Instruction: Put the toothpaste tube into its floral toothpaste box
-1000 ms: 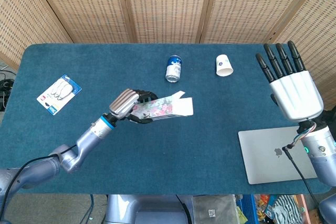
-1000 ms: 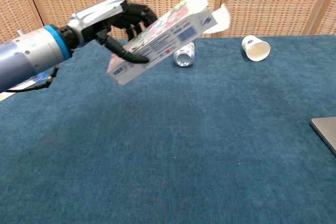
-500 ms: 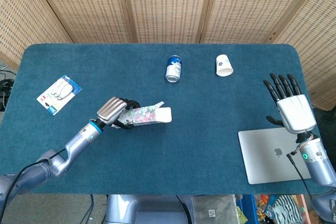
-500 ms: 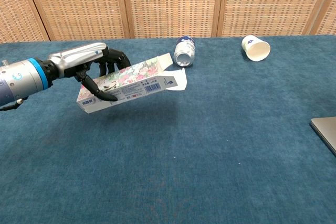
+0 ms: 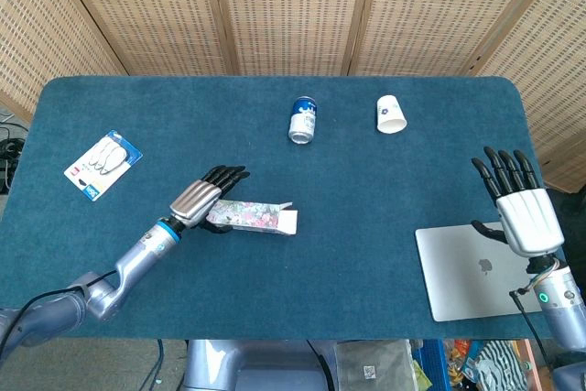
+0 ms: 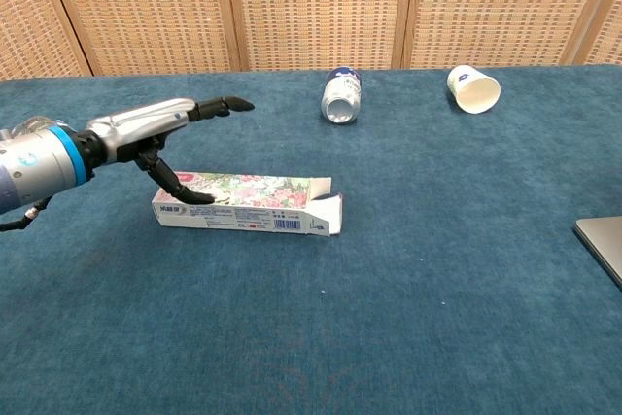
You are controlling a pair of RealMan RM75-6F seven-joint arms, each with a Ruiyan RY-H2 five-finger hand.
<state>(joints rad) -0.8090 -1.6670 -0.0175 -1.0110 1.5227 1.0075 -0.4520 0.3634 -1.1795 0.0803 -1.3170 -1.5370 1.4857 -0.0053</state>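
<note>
Pink-and-green floral toothpaste box (image 5: 252, 217) on deep teal table (image 5: 366, 190); blue-white can (image 5: 302, 120); white cup (image 5: 391, 114).

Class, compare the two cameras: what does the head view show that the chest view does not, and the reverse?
Only the head view shows the right hand, open, and the blister pack. Only the chest view shows the barcode side of the floral box. Both show that box lying flat with its end flaps open, the left hand over it with fingers extended, the can, the paper cup and the laptop.
</note>
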